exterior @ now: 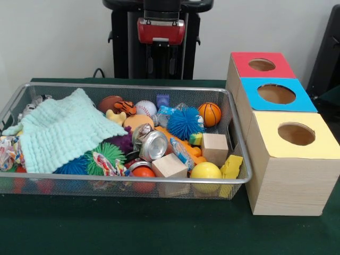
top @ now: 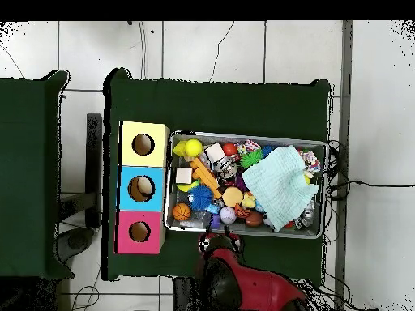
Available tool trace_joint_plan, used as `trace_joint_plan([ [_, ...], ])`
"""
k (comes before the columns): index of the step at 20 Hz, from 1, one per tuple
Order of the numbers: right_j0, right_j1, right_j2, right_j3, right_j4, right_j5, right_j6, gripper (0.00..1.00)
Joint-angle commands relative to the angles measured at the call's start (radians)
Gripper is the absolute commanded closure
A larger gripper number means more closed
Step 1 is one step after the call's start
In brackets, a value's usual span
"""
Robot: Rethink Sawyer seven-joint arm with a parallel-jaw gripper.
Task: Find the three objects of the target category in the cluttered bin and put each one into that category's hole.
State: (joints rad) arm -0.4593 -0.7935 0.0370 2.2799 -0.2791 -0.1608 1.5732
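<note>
The mint-green cloth (exterior: 64, 130) is covering the left part of the wire basket (exterior: 159, 88), hiding whatever is lying beneath it. A blue-printed wrapper (exterior: 181, 152) is showing only partly among the toys, and a crinkly clear bag (exterior: 33, 103) is peeking out behind the cloth, too small to read. The red arm (exterior: 161, 29) is being cut off at the front view's top edge, but the end effector is showing. In the overhead view the small toys are blurring together.
</note>
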Motion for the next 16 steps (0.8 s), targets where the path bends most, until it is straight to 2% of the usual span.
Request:
trace_joint_plan([
  [1,0.0,0.064,0.078,-0.076,0.022,0.01,0.177,0.0],
  [5,0.033,0.145,0.051,-0.12,0.027,-0.059,0.184,0.0],
  [11,0.037,0.255,0.047,-0.187,0.023,-0.112,0.182,0.0],
  [16,0.033,0.278,0.045,-0.199,0.014,-0.142,0.181,0.0],
])
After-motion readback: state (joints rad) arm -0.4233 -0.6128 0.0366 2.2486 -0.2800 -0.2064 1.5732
